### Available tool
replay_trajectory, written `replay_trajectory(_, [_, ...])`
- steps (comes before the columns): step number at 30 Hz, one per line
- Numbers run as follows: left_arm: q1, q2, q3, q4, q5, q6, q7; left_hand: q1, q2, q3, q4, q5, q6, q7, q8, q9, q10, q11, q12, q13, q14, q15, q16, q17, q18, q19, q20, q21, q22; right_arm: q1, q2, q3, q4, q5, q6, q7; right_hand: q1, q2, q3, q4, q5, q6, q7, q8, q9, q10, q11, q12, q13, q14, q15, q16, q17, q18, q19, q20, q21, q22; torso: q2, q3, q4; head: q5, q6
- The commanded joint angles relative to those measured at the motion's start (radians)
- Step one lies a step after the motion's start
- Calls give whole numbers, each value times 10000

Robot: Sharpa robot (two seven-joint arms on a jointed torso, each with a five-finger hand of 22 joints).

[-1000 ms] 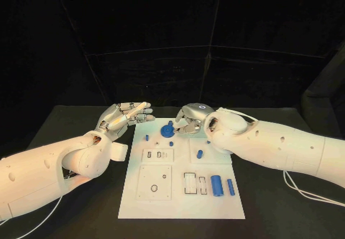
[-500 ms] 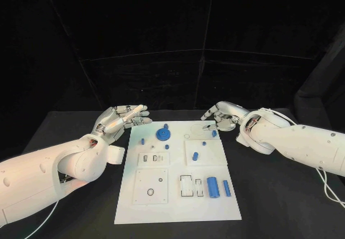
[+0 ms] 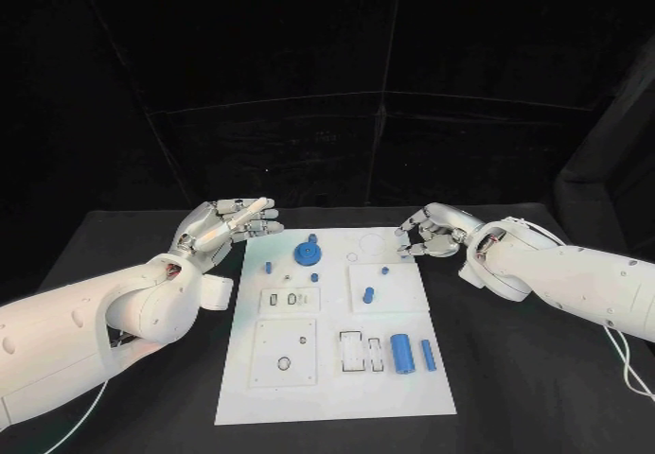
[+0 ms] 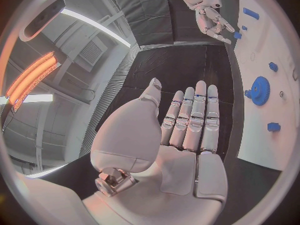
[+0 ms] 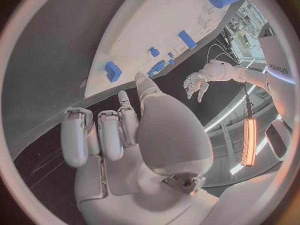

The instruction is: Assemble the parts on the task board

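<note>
The white task board (image 3: 327,388) lies in the middle of the table. A blue gear (image 3: 309,253) stands near its far end, with small blue parts (image 3: 366,296) around it. A thick blue cylinder (image 3: 401,352) and a thin one (image 3: 427,355) lie near the front right. My left hand (image 3: 229,222) hovers by the board's far left corner, fingers straight and spread, holding nothing (image 4: 187,130). My right hand (image 3: 430,235) is at the far right corner, fingers curled in with nothing in them (image 5: 125,135). A small blue block (image 5: 112,71) stands on the board's edge close to those fingers.
Black table (image 3: 546,378) surrounds the board on all sides, with black curtains behind. Several empty slots and recesses (image 3: 287,350) mark the board's front half. The gear (image 4: 258,90) and the board's edge (image 4: 262,130) lie just beside my left hand.
My right hand has pulled back from over the board beside the gear to the far right corner. The left hand has stayed where it was.
</note>
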Motion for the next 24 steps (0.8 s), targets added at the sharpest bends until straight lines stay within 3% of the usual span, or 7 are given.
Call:
replay_trajectory(1, [13,19,9,-16,1,121,65,-24,70,-39,-9,-10,78,-16,-45,5,45,-46,-37,-12,12,6,-62,-16,158,77,18,-56,-16,-21,11,5,-94,123,108,285,81,-19,13,-69,1,16,5,-4,-14,-8,-25,-38,843,674,-84,57,755,-36,-7,-60,17,731,-1,-7,13,-15,-40])
replay_trajectory(5, [12,22,8,-43,1,130,54,-15,74,-41,-19,-10,81,-19,-47,6,49,-48,-38,-12,15,5,-65,-16,158,81,17,-59,-17,-65,-21,5,-179,115,138,316,83,-21,12,-73,0,14,7,-5,-15,-14,-24,-50,834,673,-84,54,749,-32,-19,-60,10,712,-3,-27,10,-24,-48])
replay_trajectory(8, [12,25,7,-55,1,134,49,-15,74,-41,-19,-10,81,-19,-47,6,49,-48,-38,-12,15,5,-65,-16,158,81,17,-59,-17,-80,-20,5,-259,113,165,311,83,-21,12,-76,0,12,9,-6,-15,-18,-23,-56,829,673,-84,54,749,-31,-19,-60,10,711,-2,-25,-9,-20,-53])
replay_trajectory(17, [11,55,6,-80,1,144,42,-10,76,-43,-25,-10,81,-19,-50,5,48,-48,-40,-12,17,4,-68,-16,158,84,17,-62,-17,-106,27,5,-438,38,421,276,231,47,101,-257,-41,77,32,15,-4,-3,-6,-26,861,683,-72,72,796,-38,-4,-58,19,738,-7,-27,29,-37,-86])
replay_trajectory(24, [10,59,5,-120,1,138,44,-10,76,-43,-25,-10,81,-19,-50,5,48,-48,-40,-12,17,4,-68,-16,158,84,17,-62,-17,-209,50,5,-516,-54,538,232,295,76,150,-391,-148,130,33,28,0,17,-5,1,887,694,-68,95,849,-44,13,-54,30,766,-7,-24,0,-13,-103])
